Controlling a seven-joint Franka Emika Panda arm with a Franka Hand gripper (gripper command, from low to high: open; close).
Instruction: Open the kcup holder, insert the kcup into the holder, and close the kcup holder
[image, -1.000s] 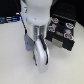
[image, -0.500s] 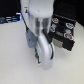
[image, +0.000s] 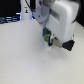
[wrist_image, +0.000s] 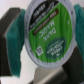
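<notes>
In the wrist view the kcup (wrist_image: 46, 31) fills the middle, its round green lid with white lettering facing the camera. It is clamped between the teal finger pads (wrist_image: 18, 41) of my gripper (wrist_image: 46, 39), which is shut on it. The exterior view shows the gripper (image: 46, 39) hanging over the white table with the kcup (image: 48, 47) held at its tip. The black kcup holder (image: 66, 46) lies just to the exterior view's right of the gripper. It is mostly hidden behind the white arm, so I cannot tell whether its drawers stand open.
The white table (image: 20, 62) stretches across the front and the exterior view's left. Dark, blurred items (image: 9, 20) and a small white object (image: 25, 14) line the back edge. The bulky white arm body (image: 62, 20) blocks the upper right.
The gripper, still shut on the kcup, has moved up and toward the exterior view's right, closer to the black holder. The arm now covers more of the holder.
</notes>
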